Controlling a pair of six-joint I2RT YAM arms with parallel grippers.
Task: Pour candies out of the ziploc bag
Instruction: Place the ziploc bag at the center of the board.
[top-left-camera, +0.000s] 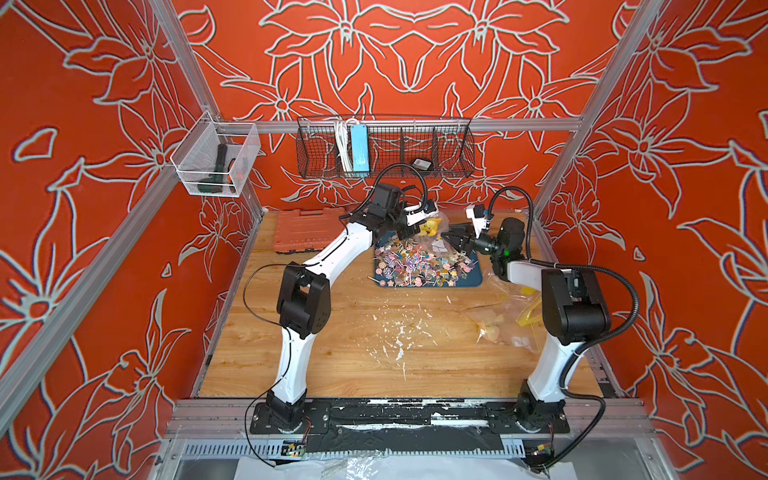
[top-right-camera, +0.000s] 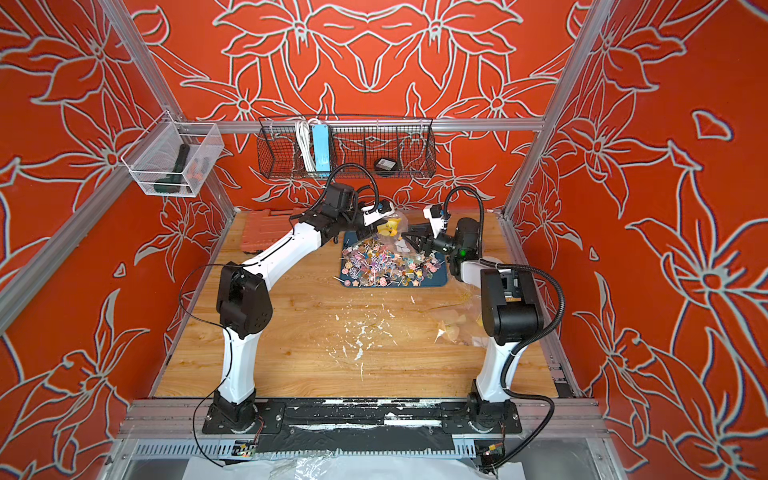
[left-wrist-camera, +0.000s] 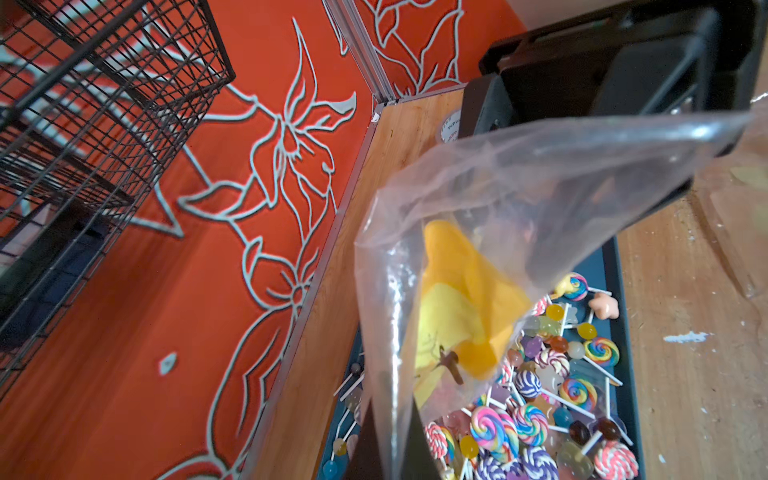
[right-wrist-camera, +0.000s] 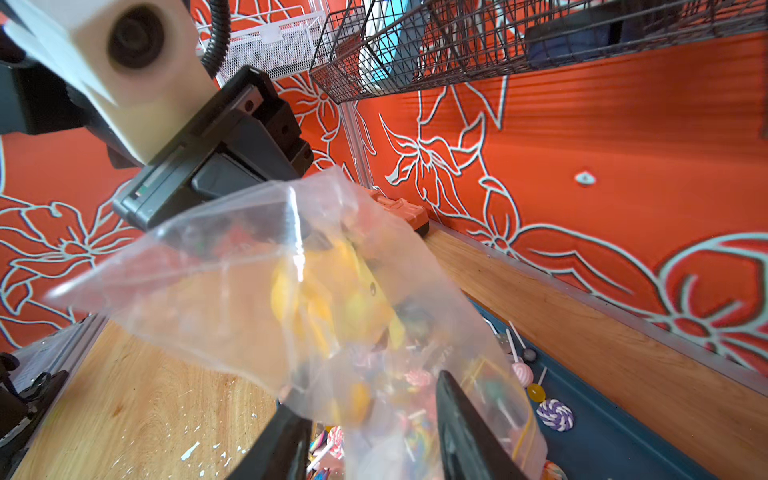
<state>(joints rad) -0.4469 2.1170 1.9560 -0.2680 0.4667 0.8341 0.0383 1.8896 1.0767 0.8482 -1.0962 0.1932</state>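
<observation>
Ziploc bag (right-wrist-camera: 257, 282) in left pincer (right-wrist-camera: 226, 187), over candies (left-wrist-camera: 532, 419)

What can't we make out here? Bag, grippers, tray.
- Bag: right wrist view, blur and film; any candies inside, unclear.
- Yellow item in it: creased film hides what it is.
- Left gripper: bag covers its fingertips in the left wrist view; too small in both top views.
- Right gripper: jaws apart around the bag; contact lost in blur.
- Tray: far edge behind grippers in both top views.
</observation>
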